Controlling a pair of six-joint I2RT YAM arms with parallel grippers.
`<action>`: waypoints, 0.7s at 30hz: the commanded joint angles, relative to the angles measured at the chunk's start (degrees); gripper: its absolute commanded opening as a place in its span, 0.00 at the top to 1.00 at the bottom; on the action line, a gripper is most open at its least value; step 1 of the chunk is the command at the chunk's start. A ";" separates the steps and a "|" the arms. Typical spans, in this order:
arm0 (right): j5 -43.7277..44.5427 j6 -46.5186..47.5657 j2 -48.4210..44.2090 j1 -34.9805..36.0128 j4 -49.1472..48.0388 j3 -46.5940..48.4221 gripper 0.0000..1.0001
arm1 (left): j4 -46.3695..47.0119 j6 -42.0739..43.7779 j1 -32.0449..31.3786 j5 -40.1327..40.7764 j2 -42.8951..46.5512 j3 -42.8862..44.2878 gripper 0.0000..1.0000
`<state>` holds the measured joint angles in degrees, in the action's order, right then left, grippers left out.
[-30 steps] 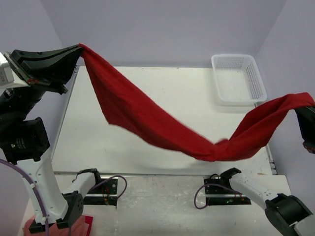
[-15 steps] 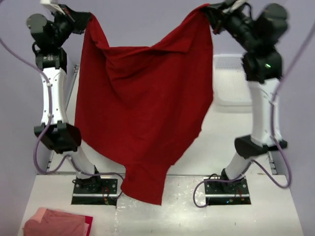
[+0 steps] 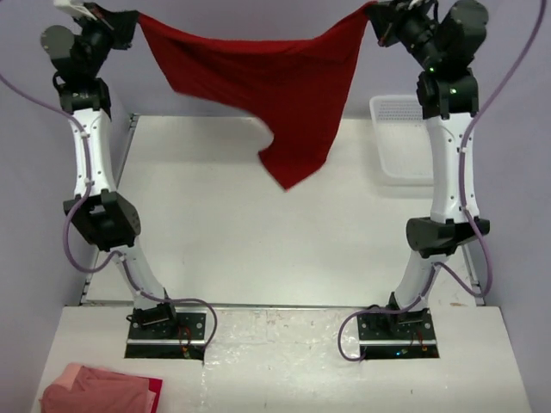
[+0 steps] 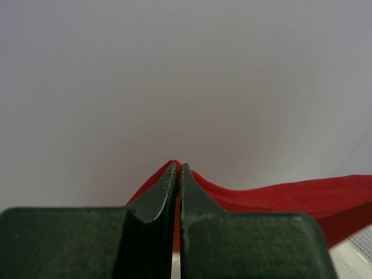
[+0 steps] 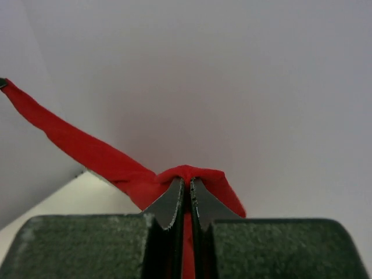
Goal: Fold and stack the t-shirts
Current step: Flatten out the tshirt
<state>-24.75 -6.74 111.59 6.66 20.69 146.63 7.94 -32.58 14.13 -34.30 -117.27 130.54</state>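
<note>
High above the surface point(image 3: 258, 232), left pincer point(image 3: 129, 19) and right pincer point(image 3: 372, 13), both clamped on the red t-shirt point(image 3: 275, 77), stretch it wide; next it probably needs laying flat.

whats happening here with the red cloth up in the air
The left gripper and right gripper are each shut on a top corner of a deep red t-shirt, holding it stretched up over the table. Its middle hangs to a point. A white basket sits far right; pink cloth lies near left.
</note>
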 commanded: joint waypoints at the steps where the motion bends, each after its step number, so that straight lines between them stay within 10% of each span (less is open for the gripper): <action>1: -3.46 -1.25 -11.22 -0.33 -7.78 0.77 1.00 | 11.83 -0.99 1.33 -0.67 13.38 -0.90 1.00; 7: -5.31 -4.23 -12.88 -2.26 5.32 -10.97 1.00 | 1.48 0.15 1.16 -4.53 15.93 -9.84 1.00; 13: -0.84 -10.12 -26.91 3.86 7.62 -55.56 1.00 | -15.94 1.84 -4.62 -1.39 14.62 -44.12 1.00; 21: 19.43 -22.34 -44.51 18.55 12.35 -84.55 1.00 | -21.22 -1.69 -5.17 12.59 25.58 -77.95 1.00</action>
<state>-15.42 -22.28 79.66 22.37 32.67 63.88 -9.93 -34.41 7.88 -27.57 -105.65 56.38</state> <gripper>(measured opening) 0.011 0.007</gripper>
